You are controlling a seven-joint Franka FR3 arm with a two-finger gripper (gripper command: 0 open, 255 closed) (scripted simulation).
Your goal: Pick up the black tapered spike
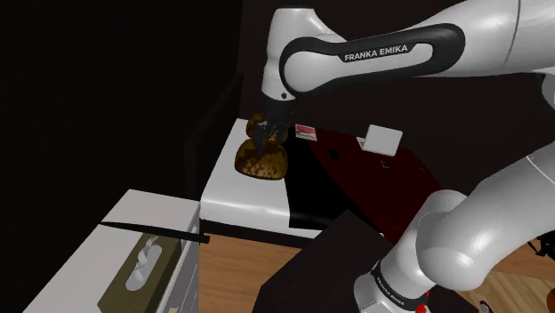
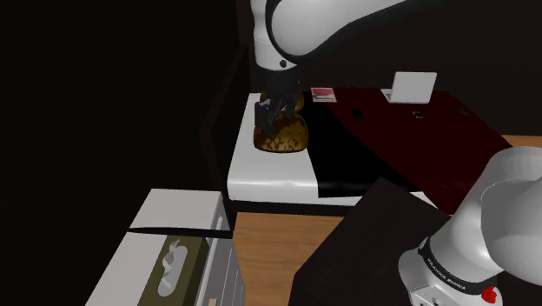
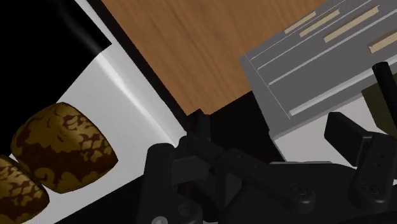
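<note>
The black tapered spike (image 1: 156, 230) lies flat across the top of a white drawer cabinet (image 1: 133, 209) at the shoulder view's lower left. It shows as a dark strip (image 2: 178, 230) in the second exterior view, and one end of it (image 3: 383, 79) shows in the wrist view. My gripper (image 1: 265, 135) hangs far from it, up over the bed, just above two brown patterned cushions (image 1: 260, 160). Its fingers stand apart in the wrist view (image 3: 254, 146), and they clasp nothing.
An olive tissue box (image 1: 142, 267) sits on the cabinet beside the spike. The bed has a white sheet (image 1: 245, 197) and a dark red cover (image 1: 356, 173) with a white slab (image 1: 382, 140) on it. Wooden floor (image 1: 240, 267) separates bed and cabinet.
</note>
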